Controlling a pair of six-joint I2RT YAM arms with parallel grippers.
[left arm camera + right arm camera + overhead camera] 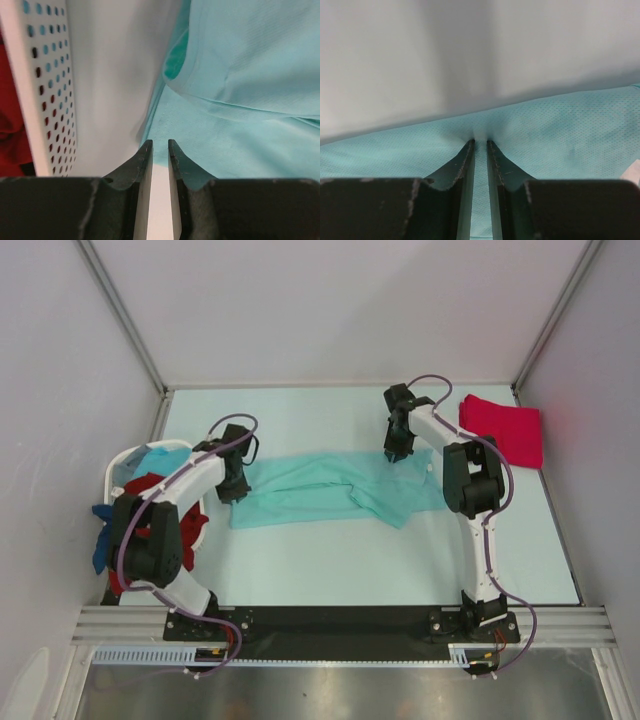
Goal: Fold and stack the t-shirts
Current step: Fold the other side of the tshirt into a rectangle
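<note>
The light teal, soft short-sleeved cloth t-shirt (pixel 330 490) lies spread and rumpled on the pale table (pixel 400 560), stretched between the 2 grippers. Its middle is bunched into loose folds.

The right gripper (pixel 480 141) sits at the shirt's far edge. Its jaws are drawn to a thin slit, and the cloth puckers in towards the tips, so I judge it pinches the teal fabric there. Beyond those tips lies a narrow strip of the cloth, then bare table.

The left gripper (pixel 160 145) is at the shirt's opposite end, with its jaws also nearly together. The cloth's edge runs right up to the tips and teal fabric spreads out ahead and to their right. The slit between the jaws looks pale, though, so I cannot tell whether any cloth is caught. To the left of these fingers, close by, stands the white perforated plastic laundry basket (pixel 47 75), with dark red cloth showing through its holes.

A bright pinkish-red t-shirt (pixel 500 428), already folded flat, rests out to the right gripper's right, near but apart from the teal one.

The shirt looks thin, light and limp. It will likely sag and drag between the 2 holds instead of keeping its shape, and a shallow pinch could slip off. The hems and seams at the outer edges, where the fabric is doubled, look like the surest places to grip.
</note>
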